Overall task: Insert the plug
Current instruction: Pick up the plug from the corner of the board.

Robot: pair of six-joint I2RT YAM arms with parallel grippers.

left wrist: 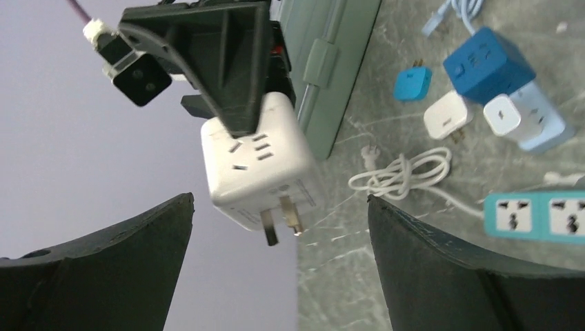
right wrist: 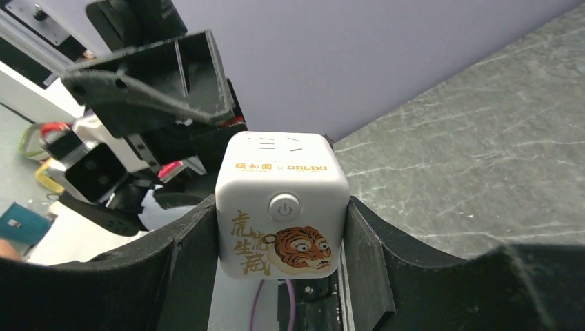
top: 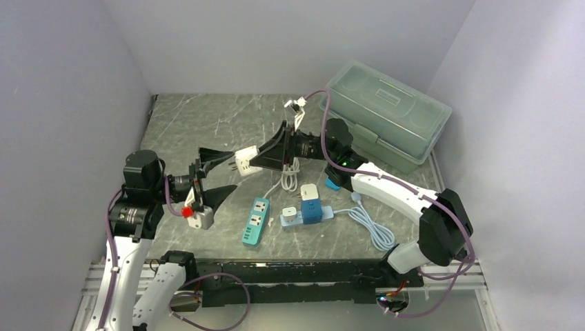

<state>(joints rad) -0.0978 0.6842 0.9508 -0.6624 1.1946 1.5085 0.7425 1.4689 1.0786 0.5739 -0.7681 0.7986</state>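
A white cube plug adapter (top: 244,163) with a tiger print (right wrist: 281,207) hangs in the air above the table's middle. My right gripper (top: 254,161) is shut on its sides, as the right wrist view (right wrist: 279,204) shows. In the left wrist view the cube (left wrist: 259,162) points its metal prongs toward my left gripper (left wrist: 279,200). The left gripper (top: 233,172) is open and empty, with its jaws spread on either side of the cube and apart from it. A teal power strip (top: 256,221) lies flat on the table below; it also shows in the left wrist view (left wrist: 538,215).
A blue cube socket (top: 311,209) and a white adapter (top: 291,216) sit on a pale blue strip with its looped cable (top: 372,224). A coiled white cable (top: 290,176), a small blue plug (top: 333,184) and a green toolbox (top: 386,114) lie behind. A white-and-red wrist camera is mounted on the left arm.
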